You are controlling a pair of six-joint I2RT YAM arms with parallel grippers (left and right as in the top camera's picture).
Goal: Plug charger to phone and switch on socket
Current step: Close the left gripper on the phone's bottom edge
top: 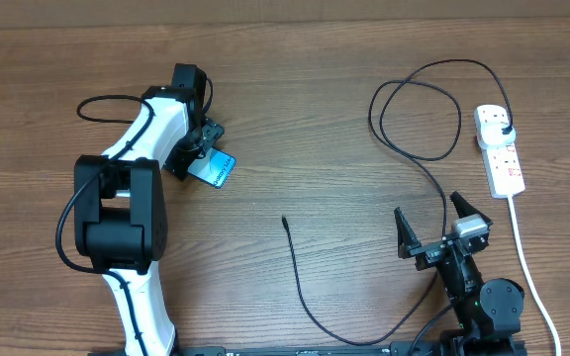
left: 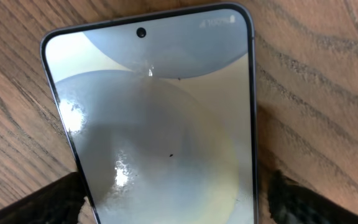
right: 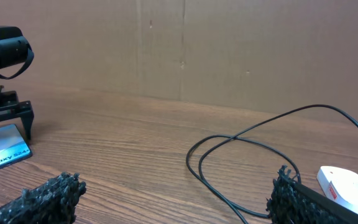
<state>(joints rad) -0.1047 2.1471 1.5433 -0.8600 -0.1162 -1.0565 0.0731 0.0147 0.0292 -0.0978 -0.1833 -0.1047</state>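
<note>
My L pincer is released, jaws wide, straddling the phone. Phone lies flat, screen up, in the worktop's left half, approx midway btw far and near edges. In the L wrist view, the phone fills the frame with a fingertip on each long side. Bare wood shows btw the phone and the right-hand one; can't tell if the other touches.

My R pincer is also released and holds nothing, jaws wide, up over the worktop's right half, approx midway btw far and near edges.

The charger has its connector tip lying loose mid-worktop, well apart from the phone. The cable curves along the near edge, then loops up to its black plug, which sits in the far end of the socket. The socket lies by the right edge, far half, and its white lead runs toward the near edge.
</note>
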